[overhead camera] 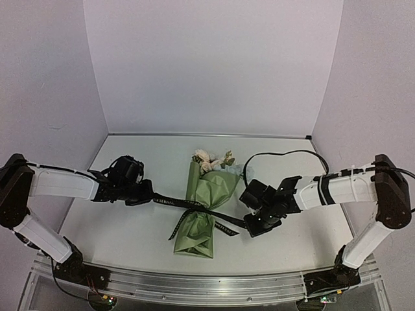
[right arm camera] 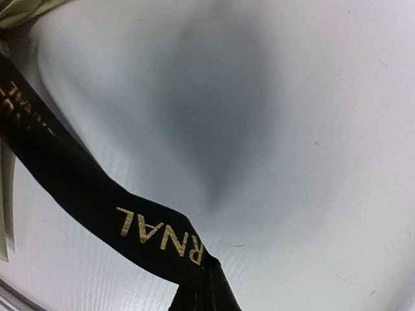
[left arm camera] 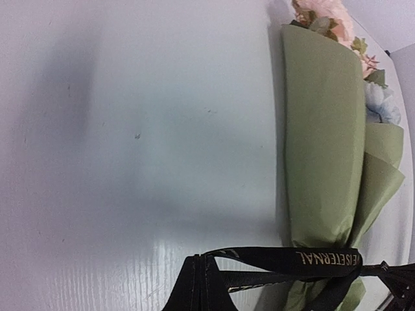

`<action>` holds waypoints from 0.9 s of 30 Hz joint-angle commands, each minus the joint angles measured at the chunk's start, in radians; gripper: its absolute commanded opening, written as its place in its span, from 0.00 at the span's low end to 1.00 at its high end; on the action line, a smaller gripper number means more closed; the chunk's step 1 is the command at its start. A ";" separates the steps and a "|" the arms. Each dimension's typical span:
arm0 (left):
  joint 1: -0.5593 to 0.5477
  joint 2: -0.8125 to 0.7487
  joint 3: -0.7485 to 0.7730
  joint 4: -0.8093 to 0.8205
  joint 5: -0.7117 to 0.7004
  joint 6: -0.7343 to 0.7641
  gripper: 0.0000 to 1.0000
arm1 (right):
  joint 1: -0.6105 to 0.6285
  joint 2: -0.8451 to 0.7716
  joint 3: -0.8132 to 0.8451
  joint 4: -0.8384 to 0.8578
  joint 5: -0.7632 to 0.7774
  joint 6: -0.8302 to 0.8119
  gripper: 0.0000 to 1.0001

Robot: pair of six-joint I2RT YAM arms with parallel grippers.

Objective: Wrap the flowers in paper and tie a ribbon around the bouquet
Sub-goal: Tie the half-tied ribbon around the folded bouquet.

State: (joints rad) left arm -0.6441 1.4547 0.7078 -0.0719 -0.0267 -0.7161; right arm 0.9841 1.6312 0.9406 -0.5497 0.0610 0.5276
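Right up against my right wrist camera is the ribbon point(right arm camera: 149, 233), a black band with gold lettering that runs down into my right gripper point(overhead camera: 249, 225), whose fingers are clamped tight on it. The other end is pinched the same way in my left gripper point(overhead camera: 150, 194), so I grasp the ribbon on both sides. It stretches in a line from left to right across the middle of the table point(overhead camera: 130, 240). Between my two grippers lies the bouquet point(overhead camera: 201, 217), flat on the table at about its centre and a little toward the near edge. The ribbon crosses it at its waist, where the paper point(left arm camera: 321, 129) is cinched in, and a loose tail of ribbon trails off toward the near left. The paper is olive green, creased, and flares out above and below the band. The bouquet's long axis runs from the near edge to the far edge, leaning slightly. The flowers point(overhead camera: 209, 159), cream-peach with a pale blue cluster beside them, point toward the far edge, and the closed paper end points toward the near edge.
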 commanded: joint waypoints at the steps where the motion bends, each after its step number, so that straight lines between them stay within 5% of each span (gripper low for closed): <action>1: 0.011 -0.023 -0.037 -0.019 -0.069 -0.090 0.00 | -0.020 -0.032 -0.020 -0.070 0.080 0.061 0.00; 27: 0.197 -0.020 -0.134 0.006 0.059 -0.127 0.00 | -0.064 0.014 -0.031 -0.348 0.312 0.228 0.00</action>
State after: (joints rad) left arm -0.5221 1.4531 0.6037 -0.0451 0.0986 -0.8625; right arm 0.9619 1.6344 0.9424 -0.6929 0.2751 0.6999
